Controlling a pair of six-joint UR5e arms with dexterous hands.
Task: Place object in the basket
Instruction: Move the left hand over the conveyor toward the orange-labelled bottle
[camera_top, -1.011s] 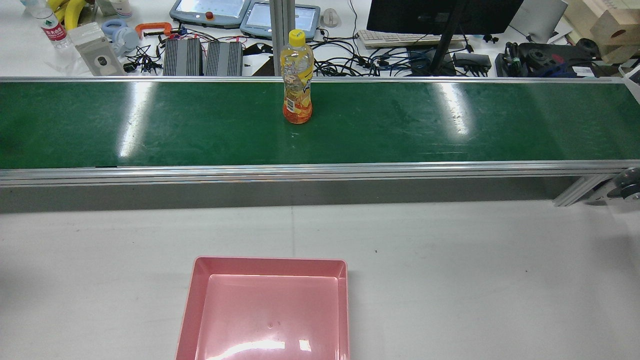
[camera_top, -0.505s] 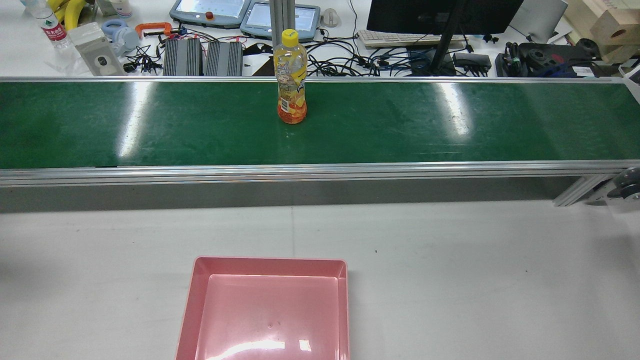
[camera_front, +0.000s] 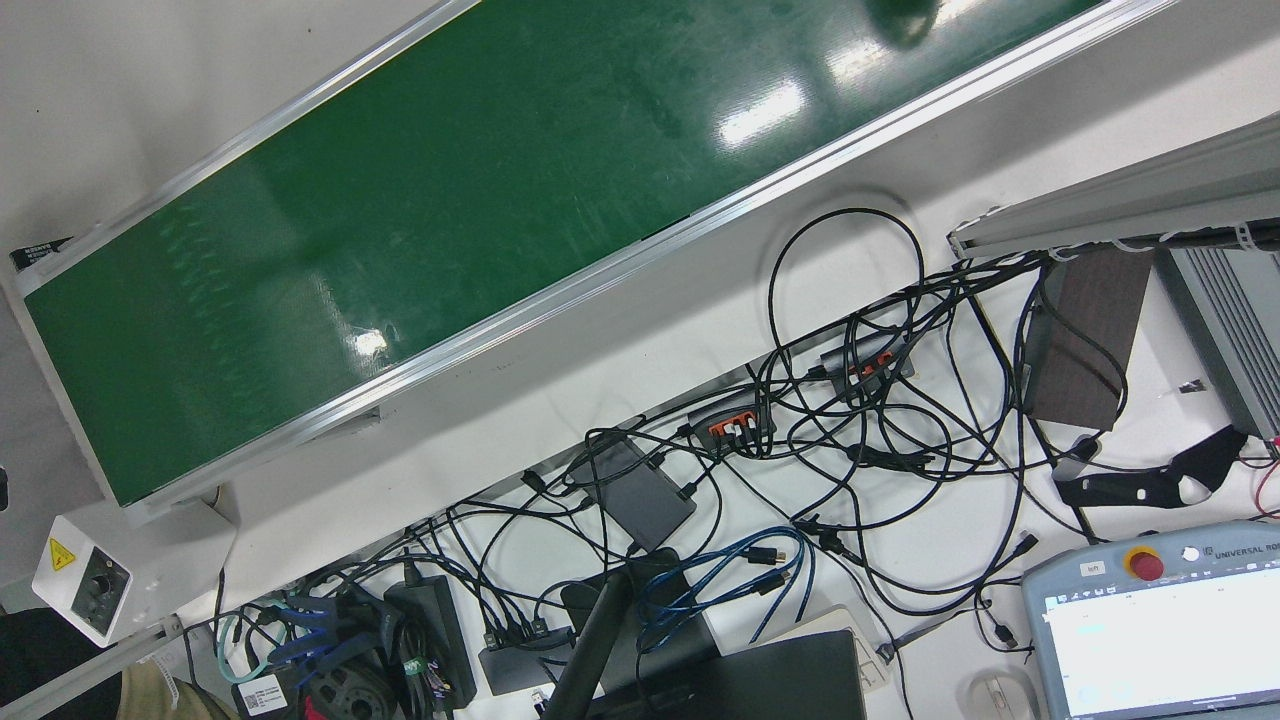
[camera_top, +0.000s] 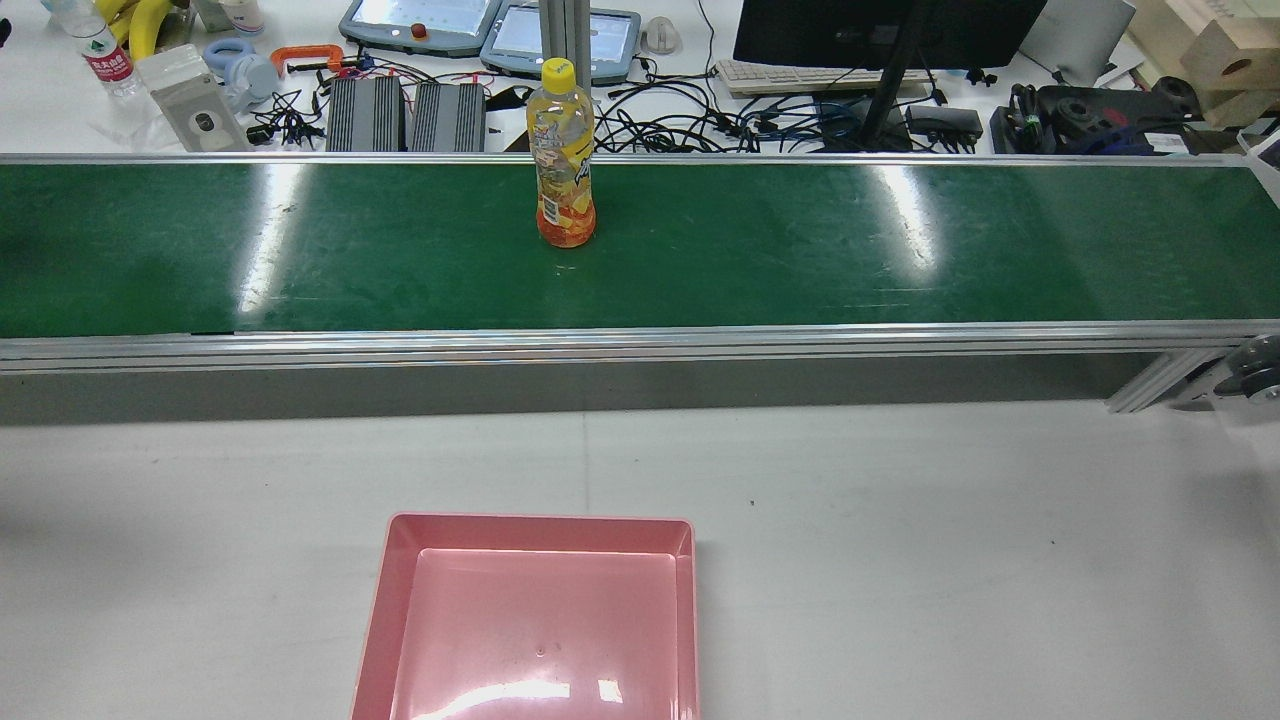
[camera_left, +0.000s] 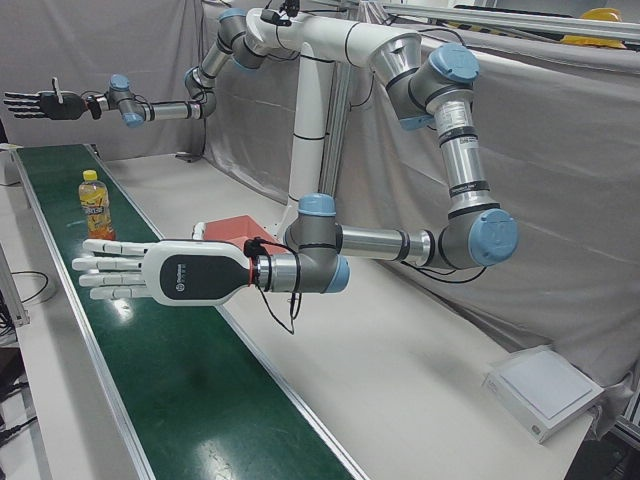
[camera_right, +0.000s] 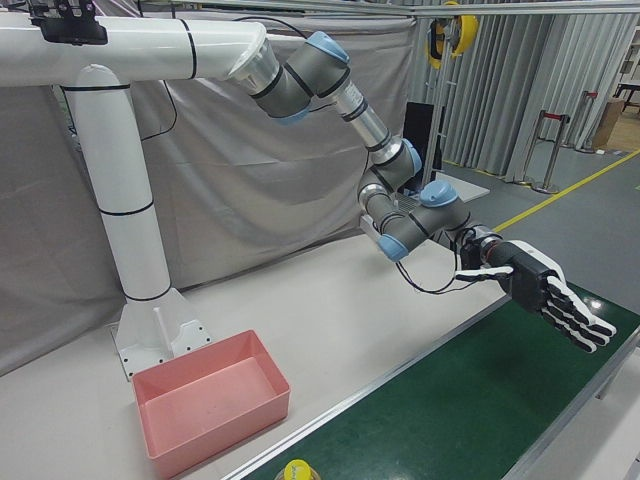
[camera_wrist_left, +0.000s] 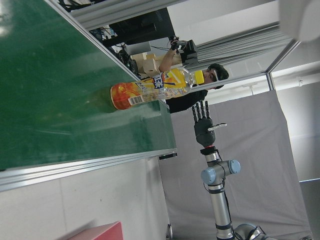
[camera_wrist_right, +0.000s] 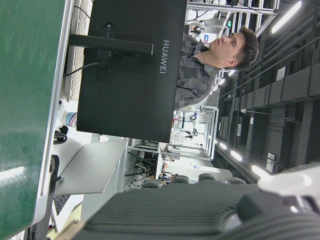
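**Front view.** Only one end of the green conveyor belt (camera_front: 400, 200) shows here, with tangled cables beside it. You see neither hand and not the task's thing.

**Rear view.** The clear plastic bottle of orange drink with a yellow cap (camera_top: 563, 150) stands upright on the belt's far half. The shallow pink plastic basket (camera_top: 540, 522) lies empty on the white bench (camera_top: 900, 550), well apart from it. Against the earlier frames the bottle stands farther toward the view's left, so the belt is probably running and carrying it to the robot's left side. The basket has not shifted.

**Left-front view.** Your left hand (camera_left: 150, 275) hovers flat over the belt, fingers spread, holding nothing. The bottle stands beyond its fingertips. The right hand (camera_left: 35, 103) hangs high at the far end, also spread and empty.

**Right-front view.** The left hand shows again, splayed above the belt. Only the bottle's cap peeps in at the bottom edge.

**Left hand view.** The bottle is dead ahead, with the right hand behind it.

**Right hand view.** A monitor's back and a person show here, but no bottle.

**Hazards, as judged.** The bottle is tall and narrow, so a glancing fingertip would likely topple it. A late close could let the belt carry it past the left hand.
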